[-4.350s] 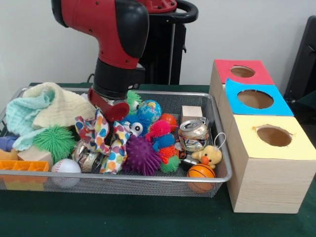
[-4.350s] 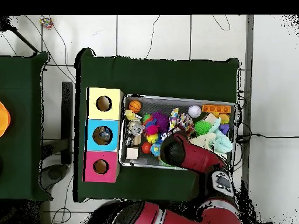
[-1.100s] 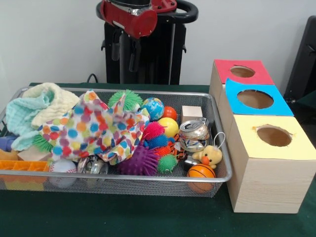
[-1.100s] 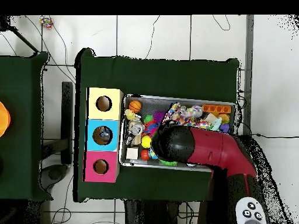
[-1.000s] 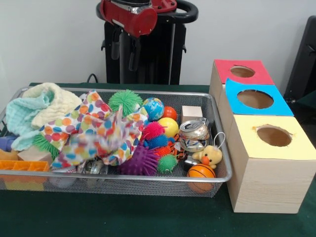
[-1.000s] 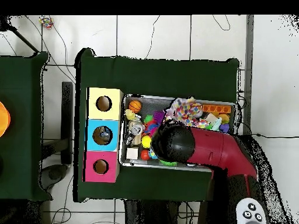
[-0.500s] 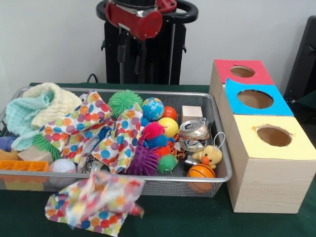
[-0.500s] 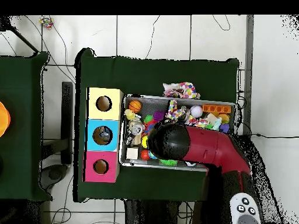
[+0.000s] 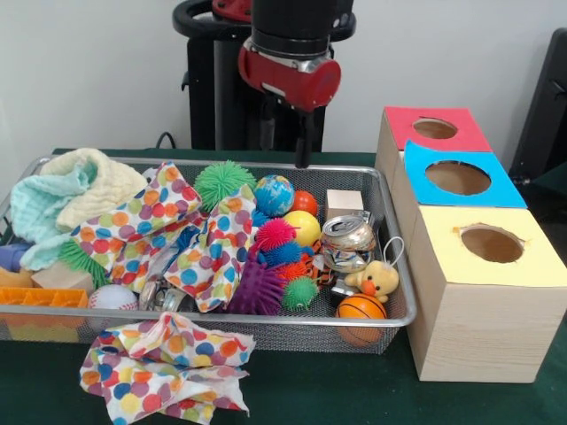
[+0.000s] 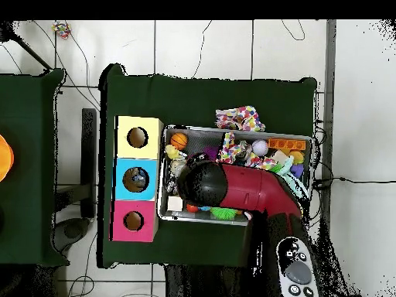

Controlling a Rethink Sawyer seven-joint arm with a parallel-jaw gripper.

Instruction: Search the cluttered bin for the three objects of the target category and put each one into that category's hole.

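Toys pack the bin [image 9: 390, 266] edge to edge; a dotted cloth [image 9: 177, 232] covers its middle. Another cloth [image 9: 164, 367] lies on the desk [image 9: 337, 390] in front. The three box holes are unblocked.

Wire mesh bin [image 9: 390, 320] left of three wooden boxes [image 9: 469, 310] | polka-dot cloth [image 9: 164, 372] on worktop [image 9: 337, 398] before bin

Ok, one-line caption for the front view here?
Empty end effector hovers above the cluttered wire bin; one polka-dot cloth lies on the green table outside it, beside three colour-topped boxes.
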